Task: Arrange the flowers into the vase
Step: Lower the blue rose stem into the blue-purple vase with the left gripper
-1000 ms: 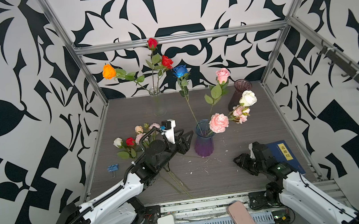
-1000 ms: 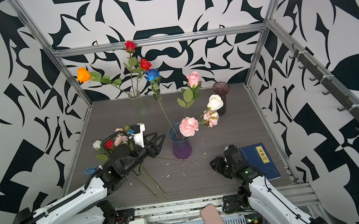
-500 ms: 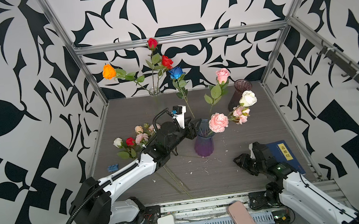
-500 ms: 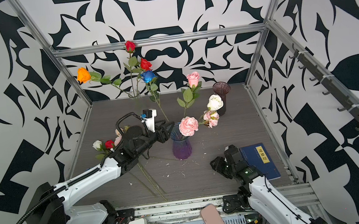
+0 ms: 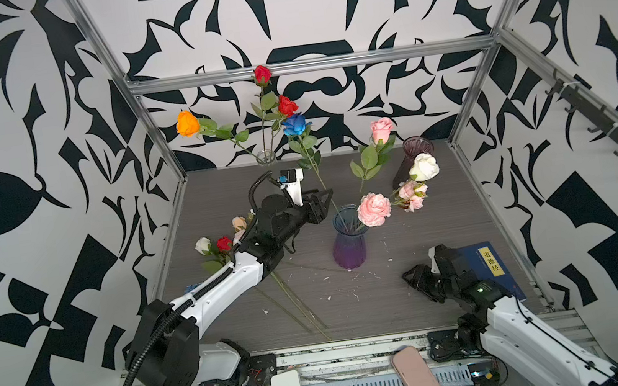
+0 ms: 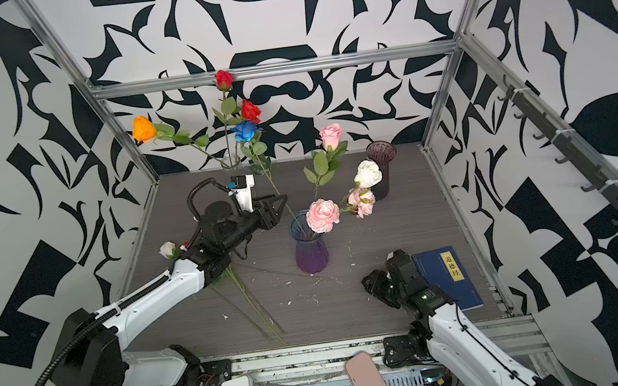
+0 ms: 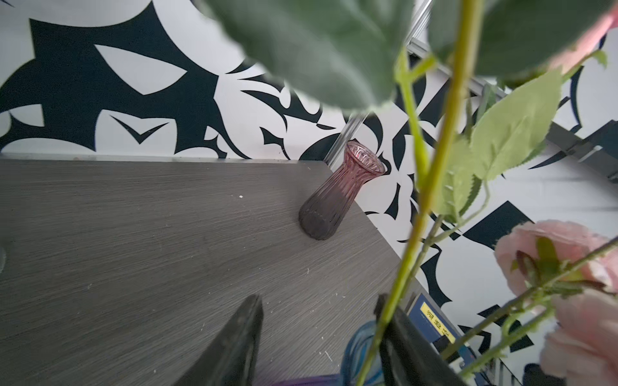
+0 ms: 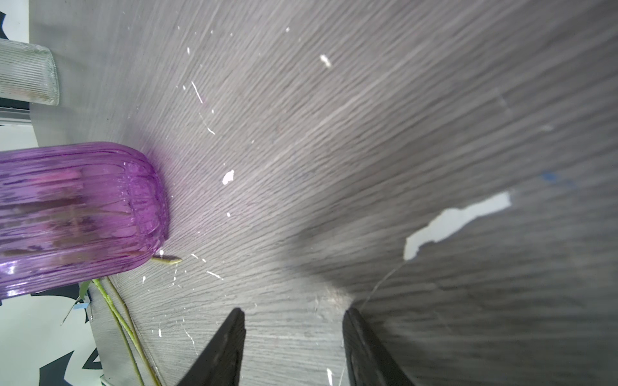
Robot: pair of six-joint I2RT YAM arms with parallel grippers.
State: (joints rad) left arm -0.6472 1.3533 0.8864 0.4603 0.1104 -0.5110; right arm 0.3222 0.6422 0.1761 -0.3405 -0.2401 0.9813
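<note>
We find the left jaws spread wide, just above and beside the mouth of the purple vase (image 5: pixel 349 251). The stem (image 7: pixel 434 187) of the blue rose (image 5: pixel 296 124) passes between them and lies against one finger (image 7: pixel 404 351). It is not pinched, and its lower end runs down into the vase. The right jaws are also spread, low over bare worktop (image 5: pixel 385 305) next to the blue book (image 5: pixel 486 266) and well apart from the vase.

The worktop is grey wood grain flecked with white chips. Black-and-white patterned walls (image 5: pixel 317 12) on a metal frame enclose it.

A pink ruffled bloom (image 5: pixel 373 209), a pink rose (image 5: pixel 382 129) and a white rose (image 5: pixel 423 167) lean out of the vase on the side away from the left jaws. Loose flowers (image 5: pixel 221 244) lie heaped on the worktop behind the left arm (image 5: pixel 230 283). A clear vase (image 5: pixel 265 156) at the back holds red and orange roses
</note>
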